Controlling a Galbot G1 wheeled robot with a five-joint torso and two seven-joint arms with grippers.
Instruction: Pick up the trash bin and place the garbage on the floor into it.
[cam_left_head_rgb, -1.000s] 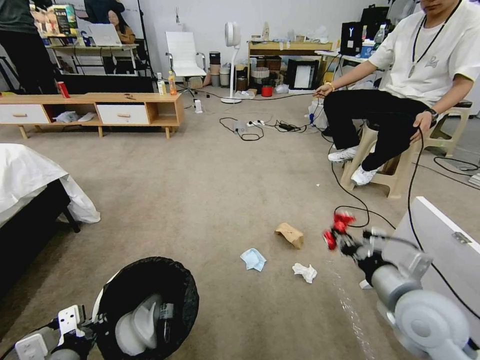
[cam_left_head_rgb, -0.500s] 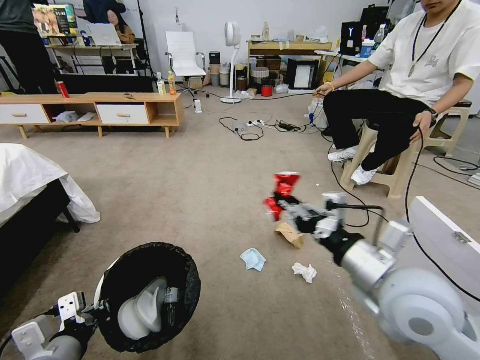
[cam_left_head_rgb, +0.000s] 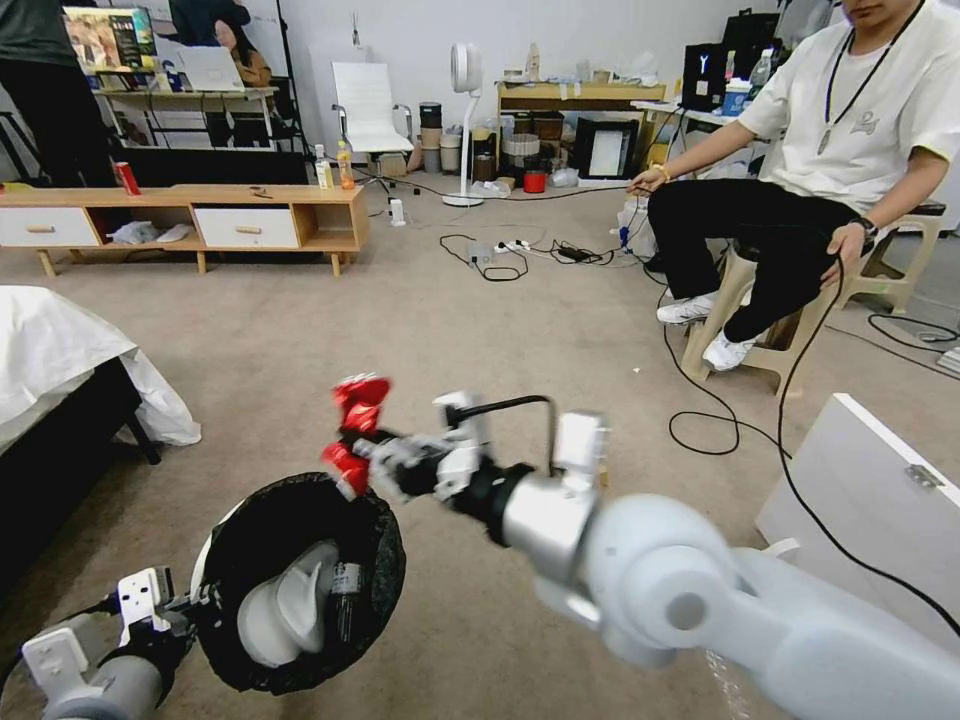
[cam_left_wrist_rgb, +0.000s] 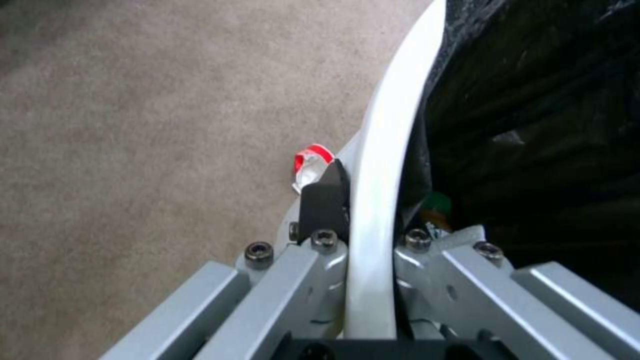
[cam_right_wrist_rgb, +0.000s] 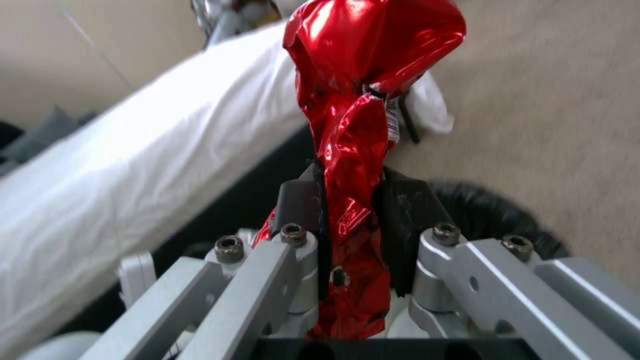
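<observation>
- Now the left gripper (cam_left_head_rgb: 185, 612) is clamped on the near-left rim of the bin (cam_left_head_rgb: 215, 545), one finger (cam_left_wrist_rgb: 325, 202) outside the white wall and the other inside against the black bag.
- Inside the bin lie a white moulded piece and a bottle (cam_left_head_rgb: 345, 598).
- Just over the bin's far rim, the right gripper (cam_left_head_rgb: 362, 462) is pinched tight on the crumpled red foil wrapper, which sticks up past its fingers (cam_right_wrist_rgb: 297, 205).
- Carpet (cam_left_head_rgb: 470, 330) lies all round the bin.

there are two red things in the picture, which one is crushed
The crushed red foil wrapper pinched in the right gripper fingers, above the trash bin rim. The red can stands uncrushed on the far low wooden cabinet.
</observation>
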